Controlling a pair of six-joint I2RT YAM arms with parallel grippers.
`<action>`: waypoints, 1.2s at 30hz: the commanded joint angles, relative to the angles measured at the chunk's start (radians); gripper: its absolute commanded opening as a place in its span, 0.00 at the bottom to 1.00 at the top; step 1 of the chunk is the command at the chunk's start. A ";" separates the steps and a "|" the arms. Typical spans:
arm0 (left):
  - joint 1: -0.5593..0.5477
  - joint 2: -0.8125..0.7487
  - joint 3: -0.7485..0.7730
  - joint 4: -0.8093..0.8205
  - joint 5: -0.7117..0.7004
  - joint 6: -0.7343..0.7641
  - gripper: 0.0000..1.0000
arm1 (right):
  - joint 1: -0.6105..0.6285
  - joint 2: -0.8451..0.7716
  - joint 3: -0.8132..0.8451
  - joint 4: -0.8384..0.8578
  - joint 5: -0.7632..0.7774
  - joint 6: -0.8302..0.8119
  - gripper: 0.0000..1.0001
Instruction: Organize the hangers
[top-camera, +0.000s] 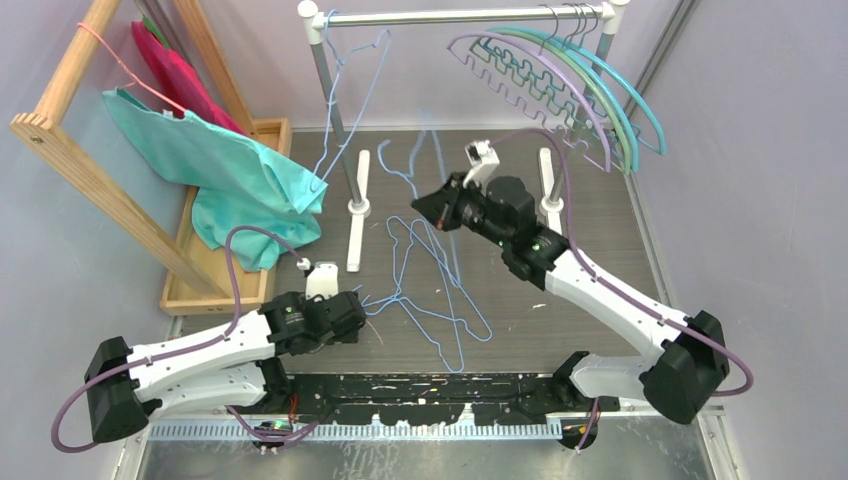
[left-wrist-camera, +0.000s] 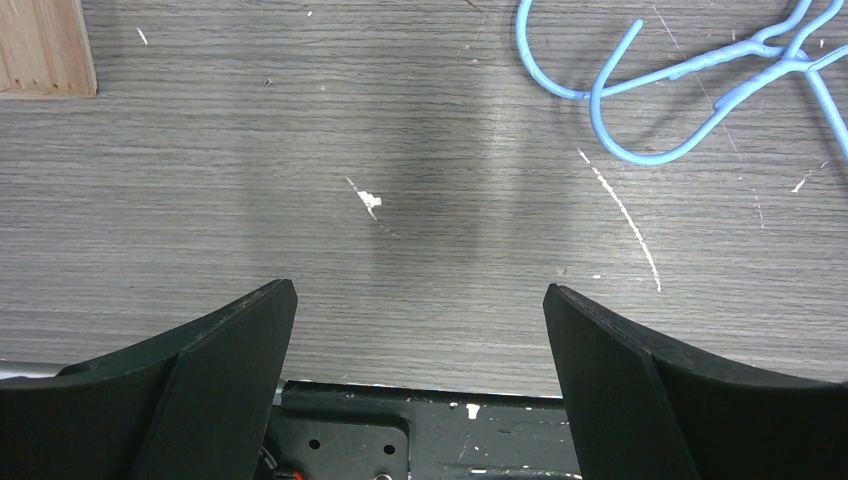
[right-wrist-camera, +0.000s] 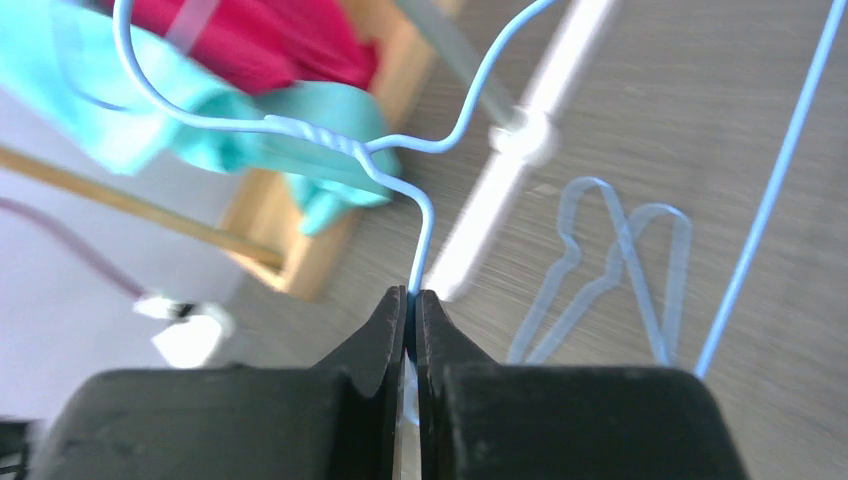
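Observation:
My right gripper (top-camera: 420, 208) (right-wrist-camera: 412, 295) is shut on a light-blue wire hanger (right-wrist-camera: 320, 135), pinching the wire just below its twisted neck and holding it up above the table; its hook curves up and left. Two more light-blue wire hangers (top-camera: 432, 290) (right-wrist-camera: 612, 268) lie tangled on the table below. One wire hanger (top-camera: 352, 90) hangs at the left of the rod (top-camera: 460, 15). Arched teal, green and purple hangers (top-camera: 560, 80) hang at its right end. My left gripper (top-camera: 355, 315) (left-wrist-camera: 420, 300) is open over bare table, hanger hooks (left-wrist-camera: 650, 100) ahead to its right.
A wooden frame (top-camera: 90, 170) at left carries a teal garment (top-camera: 230, 170) on a thin pink hanger, with red cloth (top-camera: 175, 70) behind. A wooden tray (top-camera: 272, 135) (left-wrist-camera: 45, 45) sits under it. The rack's white feet (top-camera: 358, 205) stand mid-table.

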 joint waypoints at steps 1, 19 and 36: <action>0.001 0.011 0.039 0.021 -0.033 0.006 0.98 | 0.010 0.085 0.235 0.145 -0.246 0.061 0.01; 0.001 -0.032 0.028 0.014 -0.048 0.014 0.98 | 0.004 0.390 0.669 0.375 -0.251 0.201 0.01; 0.003 -0.080 0.021 0.002 -0.039 0.010 0.98 | -0.075 0.681 0.981 0.393 -0.175 0.269 0.01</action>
